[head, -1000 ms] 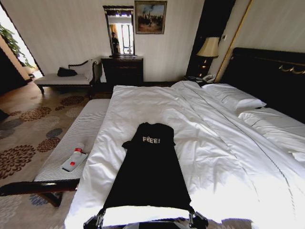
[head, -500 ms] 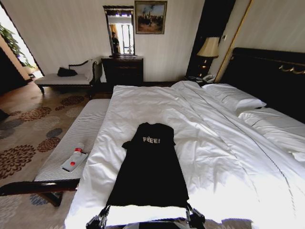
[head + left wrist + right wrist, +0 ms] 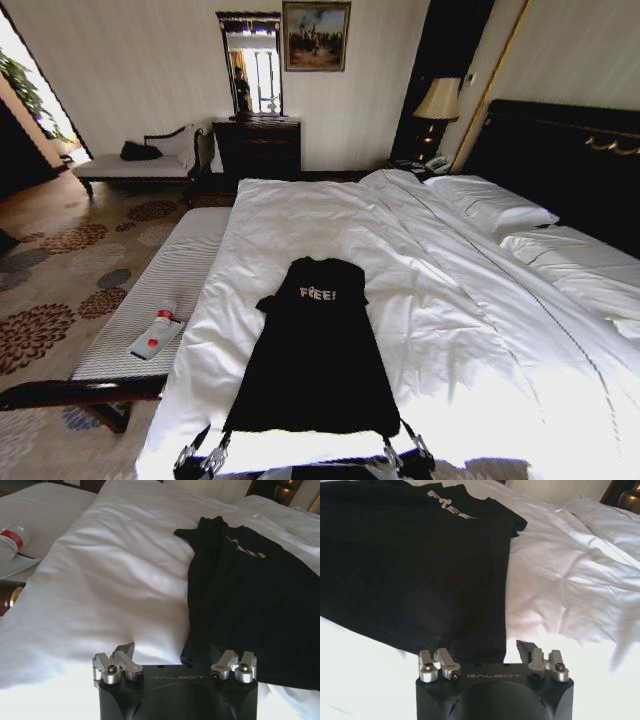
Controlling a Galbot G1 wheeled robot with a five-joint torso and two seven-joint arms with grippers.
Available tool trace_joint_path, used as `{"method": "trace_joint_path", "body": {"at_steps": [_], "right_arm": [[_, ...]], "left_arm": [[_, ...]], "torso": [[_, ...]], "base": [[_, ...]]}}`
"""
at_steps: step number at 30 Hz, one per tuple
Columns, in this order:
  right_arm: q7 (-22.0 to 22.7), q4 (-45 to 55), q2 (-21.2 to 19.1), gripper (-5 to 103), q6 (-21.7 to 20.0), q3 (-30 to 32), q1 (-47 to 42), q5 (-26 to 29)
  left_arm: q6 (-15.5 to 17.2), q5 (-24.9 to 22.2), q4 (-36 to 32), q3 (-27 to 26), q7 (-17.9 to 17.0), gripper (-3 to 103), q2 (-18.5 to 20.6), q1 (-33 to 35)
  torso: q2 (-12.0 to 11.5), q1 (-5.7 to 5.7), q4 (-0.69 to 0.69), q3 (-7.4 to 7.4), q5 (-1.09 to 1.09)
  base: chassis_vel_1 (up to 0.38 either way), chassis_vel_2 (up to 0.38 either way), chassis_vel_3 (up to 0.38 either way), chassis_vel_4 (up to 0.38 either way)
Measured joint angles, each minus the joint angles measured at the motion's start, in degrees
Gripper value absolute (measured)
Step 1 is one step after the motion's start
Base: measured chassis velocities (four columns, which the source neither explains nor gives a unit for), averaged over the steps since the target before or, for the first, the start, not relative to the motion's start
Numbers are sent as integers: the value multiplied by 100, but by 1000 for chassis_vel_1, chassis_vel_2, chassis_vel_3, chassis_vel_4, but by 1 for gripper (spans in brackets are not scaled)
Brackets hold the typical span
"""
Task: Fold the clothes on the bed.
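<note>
The clothes are one black T-shirt (image 3: 315, 350) with white "FREE!" lettering, lying flat and lengthwise on the bed (image 3: 300, 210), spread out unfolded, hem towards me. My left gripper (image 3: 200, 460) sits at the hem's left corner and my right gripper (image 3: 408, 458) at its right corner. In the left wrist view the left gripper (image 3: 175, 656) is open, with the corner of the shirt (image 3: 250, 595) lying between its fingers. In the right wrist view the right gripper (image 3: 490, 655) is open astride the other corner of the shirt (image 3: 410, 570).
A grey striped bench (image 3: 170, 290) runs along the bed's left side and carries a red-and-white packet (image 3: 155, 335). Pillows (image 3: 490, 205) and a dark headboard (image 3: 560, 150) are on the right. A dresser (image 3: 257, 145) and a chaise (image 3: 140, 165) stand by the far wall.
Both grippers have shifted slightly along the hem, and their fingers look spread wider now. The shirt has hardly moved.
</note>
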Motion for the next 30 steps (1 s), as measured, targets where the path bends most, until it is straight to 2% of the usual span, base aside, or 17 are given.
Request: {"method": "trace_joint_path", "body": {"at_steps": [2,3,5,6,8,11,14,15,18,19,20,22,24,25,28,29,30], "right_arm": [[13,96,-3,80,1,57,2,103],[13,136,-5,80,3,86,23,173],[-76,277,-49,90,75,198,111,457],[-76,277,-49,90,75,198,111,457],[-259,441,-141,99,201,379,223,678],[-420,579,-293,100,258,582,373,914],[-557,706,-733,100,33,897,753,1755],[-557,706,-733,100,33,897,753,1755],[-667,835,-1329,100,-658,1254,1393,3645],[-667,835,-1329,100,-658,1254,1393,3645],[-670,862,-1445,100,-902,1335,1581,4224],[-712,903,-1683,100,-1613,1570,2120,5752],[-630,857,-1837,100,-2069,1638,2660,6877],[-630,857,-1837,100,-2069,1638,2660,6877],[-325,558,-2008,100,-2779,1575,3725,8475],[-325,558,-2008,100,-2779,1575,3725,8475],[-259,409,-2029,100,-2977,1508,4018,8798]], "left_arm": [[-21,44,-106,-58,0,93,-38,24],[-30,90,-151,-75,0,97,-61,25],[-59,276,-287,-105,0,99,-127,7],[-59,276,-287,-105,0,99,-127,7],[-69,466,-397,-115,0,100,-159,-36],[-45,551,-465,-103,-32,100,-148,-131],[126,572,-527,-17,-221,100,-99,-493],[126,572,-527,-17,-221,100,-99,-493],[516,521,-685,36,-390,100,-140,-1000],[516,521,-685,36,-390,100,-140,-1000],[645,492,-730,36,-422,100,-159,-1136],[902,380,-834,38,-548,100,-142,-1410],[1058,257,-903,89,-695,100,-31,-1624],[1058,257,-903,89,-695,100,-31,-1624],[1202,214,-953,167,-783,100,43,-1806],[1202,214,-953,167,-783,100,43,-1806],[1211,229,-956,183,-786,100,48,-1812]], "torso": [[0,0,0,0,0],[0,0,-1,0,0],[0,0,-1,0,0],[0,0,-1,0,0],[0,0,0,0,0],[0,0,0,0,1],[0,0,0,0,0],[0,0,0,0,0],[-1,0,2,1,0],[-1,0,2,1,0],[-1,0,1,1,1],[-1,0,1,1,0],[-1,1,-2,1,1],[-1,1,-2,1,1],[-1,1,0,1,-1],[-1,1,0,1,-1],[-1,1,2,1,0]], "base": [[0,0,0,0],[0,0,0,0],[0,0,0,0],[0,0,0,0],[0,0,0,0],[0,0,0,0],[0,0,0,0],[0,0,0,0],[0,0,0,0],[0,0,0,0],[0,0,0,0],[0,0,0,0],[0,0,0,0],[0,0,0,0],[0,0,0,0],[0,0,0,0],[0,0,0,0]]}}
